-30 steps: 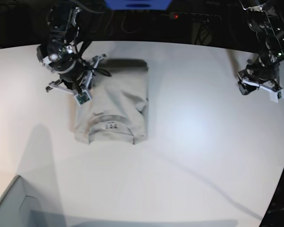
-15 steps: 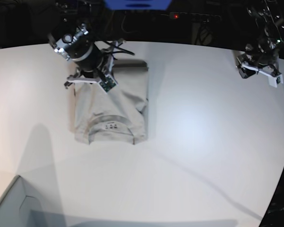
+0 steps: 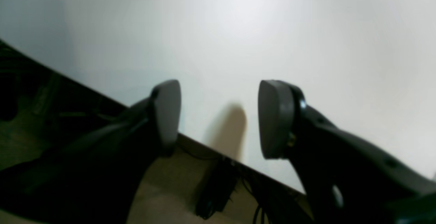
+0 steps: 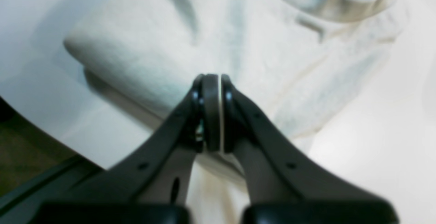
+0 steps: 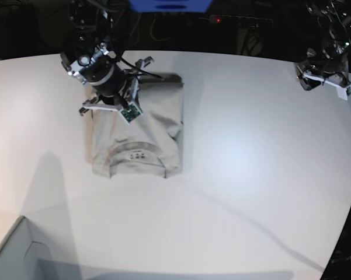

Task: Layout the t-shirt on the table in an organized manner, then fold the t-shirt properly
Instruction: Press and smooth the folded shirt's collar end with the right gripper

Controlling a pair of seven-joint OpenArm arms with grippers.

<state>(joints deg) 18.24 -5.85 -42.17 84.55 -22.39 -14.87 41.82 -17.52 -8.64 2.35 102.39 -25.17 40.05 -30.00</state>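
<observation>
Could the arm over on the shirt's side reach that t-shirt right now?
Probably yes: the right gripper hovers above the t-shirt, with nothing visible between them.

The white bench (image 5: 251, 175) is smooth and plain, with a curved edge. On it lies the light grey-beige t-shirt (image 5: 152, 125), folded into a compact, roughly rectangular shape with its collar in view, toward the base view's left side. Soft shadows cross the surface.

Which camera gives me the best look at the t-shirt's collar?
The base view: it shows the neckline of the t-shirt facing the camera, with the printed label inside. The right wrist view catches only part of the collar at its top edge; the left wrist view shows no shirt.
</observation>
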